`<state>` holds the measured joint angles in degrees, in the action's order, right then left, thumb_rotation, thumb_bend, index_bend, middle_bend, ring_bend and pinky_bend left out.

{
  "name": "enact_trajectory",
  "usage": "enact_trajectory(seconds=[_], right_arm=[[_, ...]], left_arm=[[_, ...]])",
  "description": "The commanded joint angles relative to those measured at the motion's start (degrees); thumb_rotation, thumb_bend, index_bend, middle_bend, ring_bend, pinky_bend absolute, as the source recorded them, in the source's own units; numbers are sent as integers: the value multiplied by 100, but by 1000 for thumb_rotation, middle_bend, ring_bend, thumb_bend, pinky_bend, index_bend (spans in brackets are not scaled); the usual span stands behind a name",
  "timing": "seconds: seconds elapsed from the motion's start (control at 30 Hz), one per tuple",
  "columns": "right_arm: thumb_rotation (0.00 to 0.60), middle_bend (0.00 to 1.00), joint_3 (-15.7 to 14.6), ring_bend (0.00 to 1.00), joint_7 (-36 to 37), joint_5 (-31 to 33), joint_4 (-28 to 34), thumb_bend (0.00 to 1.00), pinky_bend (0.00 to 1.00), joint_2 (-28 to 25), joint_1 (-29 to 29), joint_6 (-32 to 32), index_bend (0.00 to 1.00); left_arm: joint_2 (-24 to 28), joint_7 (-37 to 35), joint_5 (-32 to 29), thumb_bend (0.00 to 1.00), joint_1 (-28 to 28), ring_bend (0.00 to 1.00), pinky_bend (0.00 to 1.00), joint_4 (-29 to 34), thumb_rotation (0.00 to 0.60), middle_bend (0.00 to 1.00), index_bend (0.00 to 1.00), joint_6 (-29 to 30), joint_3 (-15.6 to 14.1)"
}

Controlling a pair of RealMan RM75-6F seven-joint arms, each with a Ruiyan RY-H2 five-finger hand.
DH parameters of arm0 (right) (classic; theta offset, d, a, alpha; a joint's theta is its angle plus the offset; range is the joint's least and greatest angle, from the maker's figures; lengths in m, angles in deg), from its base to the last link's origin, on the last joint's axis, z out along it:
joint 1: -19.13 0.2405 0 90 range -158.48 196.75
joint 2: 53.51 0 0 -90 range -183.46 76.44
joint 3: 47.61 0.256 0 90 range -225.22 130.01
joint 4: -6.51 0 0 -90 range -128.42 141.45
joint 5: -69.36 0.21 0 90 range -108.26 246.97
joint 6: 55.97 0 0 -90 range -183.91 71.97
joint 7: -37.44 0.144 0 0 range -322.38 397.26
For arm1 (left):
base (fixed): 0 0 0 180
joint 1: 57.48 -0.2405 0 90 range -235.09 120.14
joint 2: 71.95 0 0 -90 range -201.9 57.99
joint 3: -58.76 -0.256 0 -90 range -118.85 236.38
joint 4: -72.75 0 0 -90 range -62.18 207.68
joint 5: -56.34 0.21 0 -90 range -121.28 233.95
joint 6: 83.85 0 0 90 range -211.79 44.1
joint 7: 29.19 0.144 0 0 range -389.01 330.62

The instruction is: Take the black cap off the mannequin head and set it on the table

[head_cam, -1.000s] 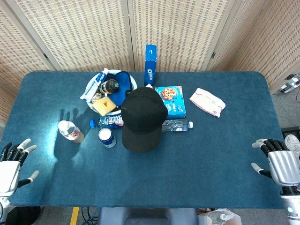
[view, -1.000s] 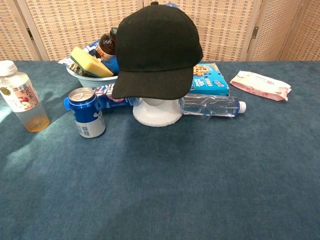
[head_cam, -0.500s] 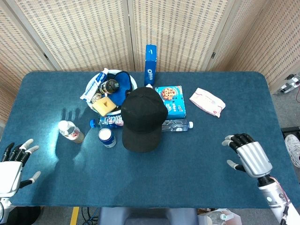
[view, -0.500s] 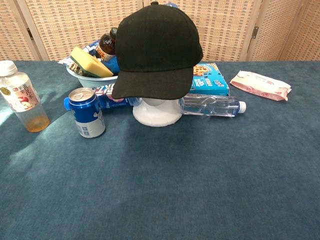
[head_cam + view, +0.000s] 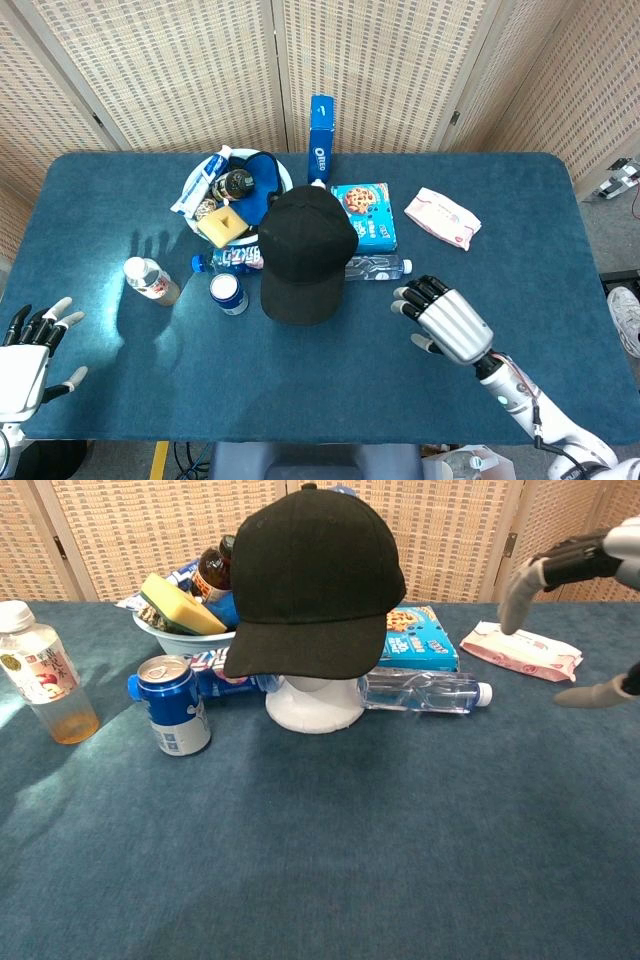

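The black cap (image 5: 302, 250) (image 5: 315, 582) sits on the white mannequin head (image 5: 314, 705) in the middle of the table, brim toward me. My right hand (image 5: 447, 318) (image 5: 590, 600) hovers open to the right of the cap, fingers spread, holding nothing and well apart from it. At the table's near left edge my left hand (image 5: 28, 350) is open and empty; the chest view does not show it.
A white bowl (image 5: 192, 180) of items stands behind the cap. A blue can (image 5: 174, 704), a tea bottle (image 5: 44, 688), a lying water bottle (image 5: 422, 691), a cookie box (image 5: 364, 214), an Oreo box (image 5: 320, 138) and a wipes pack (image 5: 442, 217) surround it.
My right hand has moved left from the table's right edge toward the cap and now shows in the chest view. The left hand has barely moved.
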<state>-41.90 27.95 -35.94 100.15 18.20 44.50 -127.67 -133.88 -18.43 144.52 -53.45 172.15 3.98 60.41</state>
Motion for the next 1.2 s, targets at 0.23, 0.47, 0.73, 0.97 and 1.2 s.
enact_trajectory(seconds=[0.23, 0.47, 0.73, 0.97, 1.2], right_arm=[[600, 333, 144, 247, -217, -204, -461, 0, 281, 679, 534, 127, 419], [600, 333, 194, 247, -381, -333, -826, 0, 281, 1129, 849, 92, 419], [600, 336, 271, 247, -351, -358, -1397, 0, 282, 1704, 1123, -133, 441], [600, 344, 272, 247, -331, -292, -1733, 0, 281, 2013, 1339, -134, 455], [600, 344, 233, 247, -270, -222, -2063, 43, 281, 2247, 1568, -45, 455]], left_arm=[[23, 19, -31, 170, -10, 133, 21, 25, 600, 113, 239, -16, 1], [55, -10, -28, 170, 8, 133, 21, 36, 600, 113, 239, -37, 14], [79, -80, -36, 170, 44, 133, 21, 52, 600, 113, 239, -85, 34], [128, -144, -90, 170, 44, 133, 21, 54, 600, 113, 246, -111, 44], [131, -247, -120, 170, 62, 133, 21, -1, 600, 113, 246, -159, 48]])
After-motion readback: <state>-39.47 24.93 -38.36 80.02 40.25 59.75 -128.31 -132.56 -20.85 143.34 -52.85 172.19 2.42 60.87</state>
